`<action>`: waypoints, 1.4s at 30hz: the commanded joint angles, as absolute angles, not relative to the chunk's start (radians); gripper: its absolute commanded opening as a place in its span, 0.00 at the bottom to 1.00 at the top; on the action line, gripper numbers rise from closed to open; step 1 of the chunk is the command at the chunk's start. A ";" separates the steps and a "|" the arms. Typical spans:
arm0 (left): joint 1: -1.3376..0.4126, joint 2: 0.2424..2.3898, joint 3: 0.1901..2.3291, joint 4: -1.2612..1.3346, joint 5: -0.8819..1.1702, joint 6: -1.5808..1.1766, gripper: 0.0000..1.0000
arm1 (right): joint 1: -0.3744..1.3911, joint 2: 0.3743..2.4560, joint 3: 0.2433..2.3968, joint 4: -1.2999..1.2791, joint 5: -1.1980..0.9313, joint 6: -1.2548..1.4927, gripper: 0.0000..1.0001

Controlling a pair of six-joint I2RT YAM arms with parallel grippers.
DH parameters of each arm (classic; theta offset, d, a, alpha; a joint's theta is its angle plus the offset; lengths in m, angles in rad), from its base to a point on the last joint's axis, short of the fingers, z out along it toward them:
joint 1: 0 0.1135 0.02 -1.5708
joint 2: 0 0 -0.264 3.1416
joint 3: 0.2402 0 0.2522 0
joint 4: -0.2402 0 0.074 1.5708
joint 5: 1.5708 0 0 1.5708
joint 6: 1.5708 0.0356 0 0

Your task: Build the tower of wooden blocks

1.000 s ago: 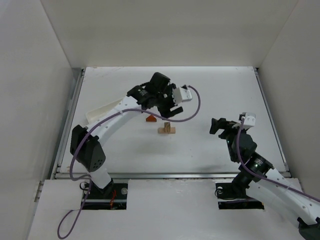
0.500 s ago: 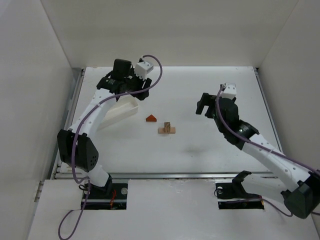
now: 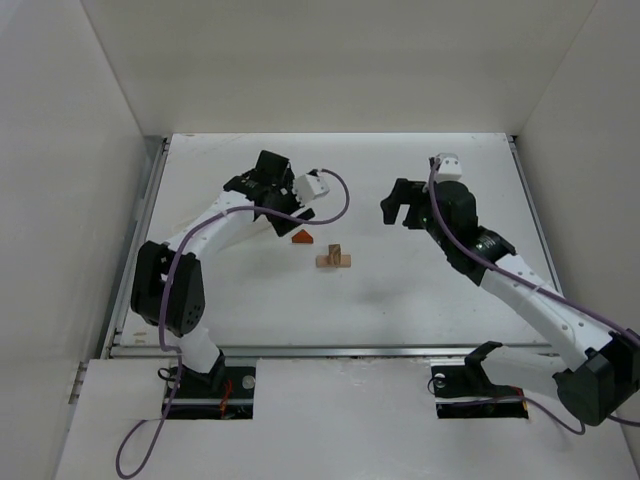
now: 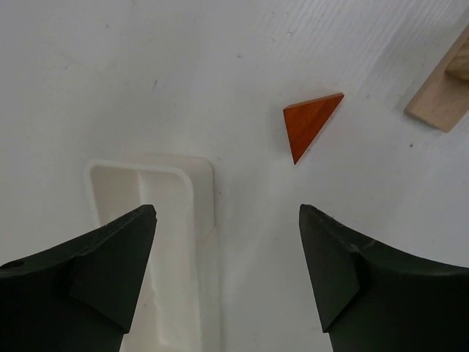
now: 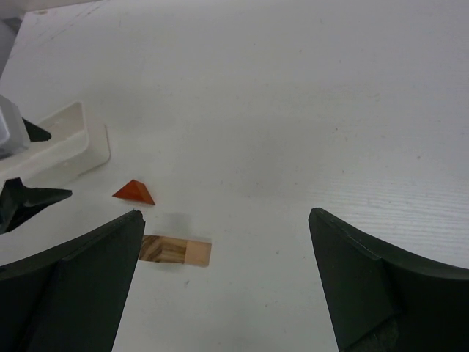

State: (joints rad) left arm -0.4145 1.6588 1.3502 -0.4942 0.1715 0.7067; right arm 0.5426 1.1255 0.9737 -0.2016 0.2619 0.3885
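Left gripper [image 4: 227, 220] hangs with its 2 fingers spread wide and nothing between them, pointed down at the table [image 3: 420, 300] just short of the reddish-brown roof piece [image 4: 311, 125]. That roof piece lies loose on the table surface, touching nothing. The right gripper [image 5: 225, 214] is also spread to its full width and empty, held well off to the roof piece's right and facing back toward it. Just beyond the roof piece on its right sit the pale tan blocks [image 3: 333, 259]. From above they look like 1 flat bar with a smaller piece standing on it, though the pieces are too small to say how many there are or how squarely they sit. On the roof piece's other side, under the left arm, lies the white tray [image 4: 110, 183]; the part of it that shows holds no blocks. As a judgement, the tower is only begun: a low base of tan bars seems to be in place, while the roof is not yet on top and neither arm carries anything. What is left is to pick up the roof piece, and perhaps straighten or add to the base, before capping it.
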 commanded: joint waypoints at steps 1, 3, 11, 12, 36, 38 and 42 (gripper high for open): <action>-0.425 1.664 1.295 -0.450 0.178 1.004 0.77 | 0.535 1.102 0.973 -0.186 0.239 0.373 1.00; -0.437 1.664 1.270 -0.396 0.221 1.083 0.78 | 0.535 1.091 0.953 -0.186 0.239 0.373 1.00; -0.416 1.736 1.279 -0.457 0.405 1.249 0.80 | 0.535 1.008 0.899 -0.186 0.239 0.373 1.00; -0.416 1.765 1.299 -0.500 0.443 1.268 0.81 | 0.535 1.008 0.887 -0.186 0.248 0.373 1.00; -0.426 1.936 1.381 -0.468 0.436 1.284 0.79 | 0.535 0.976 0.827 -0.147 0.249 0.345 1.00; -0.426 1.936 1.381 -0.468 0.436 1.284 0.77 | 0.535 0.976 0.827 -0.147 0.249 0.345 1.00; -0.436 1.956 1.390 -0.468 0.436 1.252 0.72 | 0.535 0.976 0.827 -0.147 0.258 0.345 1.00</action>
